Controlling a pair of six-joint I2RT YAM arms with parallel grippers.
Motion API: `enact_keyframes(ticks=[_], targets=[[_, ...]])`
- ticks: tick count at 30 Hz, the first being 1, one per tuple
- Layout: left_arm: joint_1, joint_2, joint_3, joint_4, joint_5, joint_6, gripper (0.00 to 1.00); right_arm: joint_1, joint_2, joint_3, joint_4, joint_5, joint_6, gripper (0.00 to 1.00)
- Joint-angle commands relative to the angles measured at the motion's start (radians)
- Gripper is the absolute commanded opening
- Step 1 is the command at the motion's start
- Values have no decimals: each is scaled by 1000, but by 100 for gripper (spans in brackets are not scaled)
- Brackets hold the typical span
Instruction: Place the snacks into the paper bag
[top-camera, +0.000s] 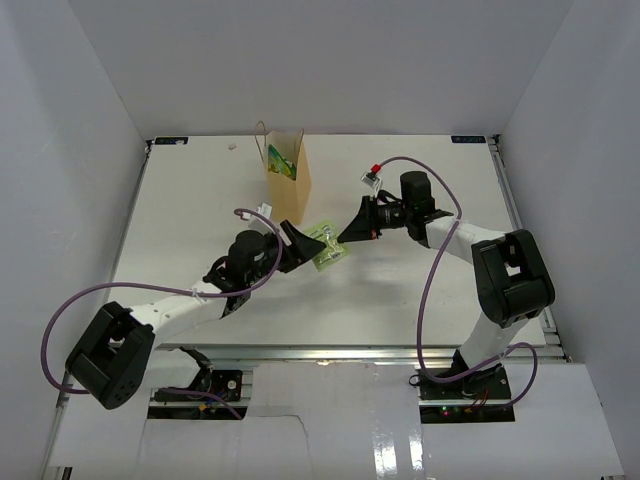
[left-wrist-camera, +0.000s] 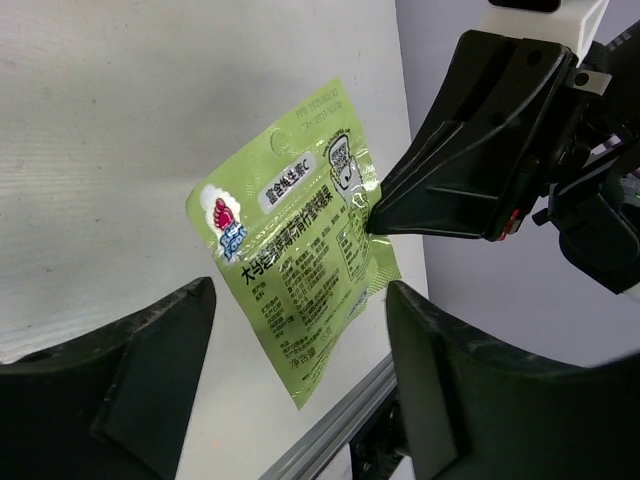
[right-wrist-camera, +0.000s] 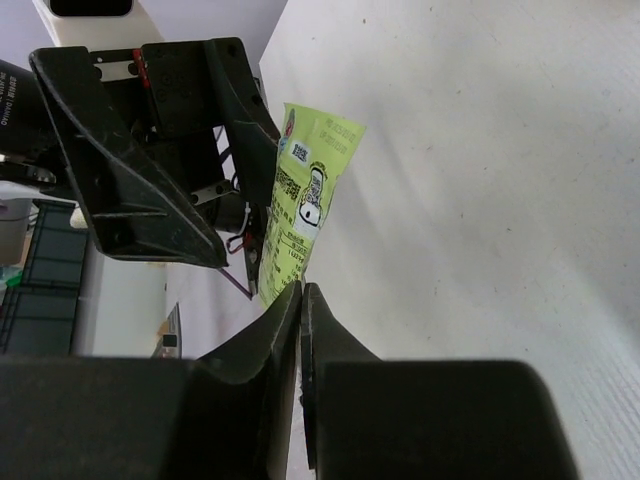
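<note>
A flat light-green snack packet (top-camera: 328, 248) hangs above the table between my two grippers. My right gripper (top-camera: 344, 238) is shut on one edge of it; in the right wrist view the fingers (right-wrist-camera: 285, 330) pinch the packet (right-wrist-camera: 308, 195). My left gripper (top-camera: 304, 246) is open right beside it. In the left wrist view the packet (left-wrist-camera: 295, 265) hangs in front of the spread jaws, with its lower corner between them and touching neither. The tan paper bag (top-camera: 291, 188) stands upright behind them, with a darker green and yellow packet (top-camera: 281, 163) inside.
The right gripper's black body (left-wrist-camera: 480, 160) fills the upper right of the left wrist view. A metal rail (left-wrist-camera: 330, 440) runs along the table's near edge. White walls enclose the table (top-camera: 180, 220) on three sides.
</note>
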Motion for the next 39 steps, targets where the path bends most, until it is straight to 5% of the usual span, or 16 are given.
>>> enact_keyframes(ticks=[1,4,8,13,18,24,30,39], targets=[[-2,-22,13,46,5,8,74,3,-38,0,57,-38,27,8],[-1,-7,36,50,36,14,39,14,-38,-5,64,-38,30,8],[-1,1,55,51,46,12,21,35,-38,0,59,-43,23,11],[-1,-65,53,40,22,62,0,37,-44,67,-133,-9,-156,59],[-1,-215,145,-200,-200,251,0,5,-103,135,-363,171,-454,80],[4,-205,432,-395,-539,639,0,-84,-159,143,-486,258,-697,84],[151,-1,726,-510,-507,753,0,-116,-199,118,-509,273,-734,84],[188,292,946,-504,-423,768,0,-132,-241,83,-507,299,-721,84]])
